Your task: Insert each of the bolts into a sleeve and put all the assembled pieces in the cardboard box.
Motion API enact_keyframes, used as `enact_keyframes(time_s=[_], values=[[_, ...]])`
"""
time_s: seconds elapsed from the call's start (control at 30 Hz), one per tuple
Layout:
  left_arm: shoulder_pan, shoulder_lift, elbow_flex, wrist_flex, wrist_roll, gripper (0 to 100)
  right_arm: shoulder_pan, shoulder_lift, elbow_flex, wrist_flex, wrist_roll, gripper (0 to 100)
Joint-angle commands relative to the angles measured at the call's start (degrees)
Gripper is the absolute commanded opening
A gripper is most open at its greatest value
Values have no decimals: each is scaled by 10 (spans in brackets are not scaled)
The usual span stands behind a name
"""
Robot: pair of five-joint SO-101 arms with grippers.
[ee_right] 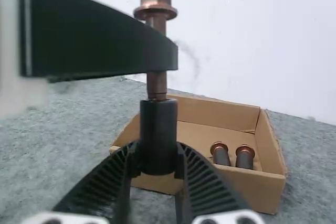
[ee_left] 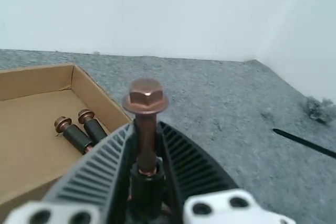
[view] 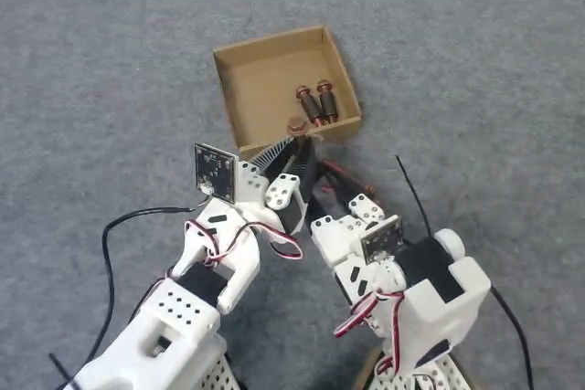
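A copper bolt (ee_left: 146,99) stands upright with its shank partly down in a black sleeve (ee_right: 157,132). My left gripper (ee_left: 147,132) is shut on the bolt's shank just under the head. My right gripper (ee_right: 157,156) is shut on the sleeve from below. In the high view both grippers (view: 297,145) (view: 320,175) meet just in front of the cardboard box (view: 239,70), with the bolt head (view: 297,125) at the box's near wall. Two assembled pieces (view: 316,102) lie side by side in the box's right corner and show again as a pair (ee_right: 231,156).
Grey carpet covers the table around the box. A thin black cable (view: 413,194) lies to the right of the grippers. A white wall runs along the far edge.
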Motion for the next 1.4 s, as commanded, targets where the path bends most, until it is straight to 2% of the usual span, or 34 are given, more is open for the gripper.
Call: enact_keyframes(time_s=[0.0, 0.17, 0.47, 0.63, 0.73, 1.23, 1.37], values=[[10, 0, -1, 5, -2, 11, 22, -6, 2, -15, 6, 6], [30, 0, 0, 62, -2, 11, 20, -6, 2, -15, 6, 6], [-11, 2, 2, 30, 0, 17, 22, -6, 3, -15, 6, 6], [-11, 4, 9, 31, 4, 156, 22, -6, 3, -15, 6, 6], [-11, 3, 21, 31, 33, 222, 22, -6, 3, -15, 6, 6], [-10, -2, 17, 27, 36, 228, 22, 0, -5, -15, 6, 6], [-10, -54, 15, 31, 37, 228, 28, 0, -10, -15, 6, 6]])
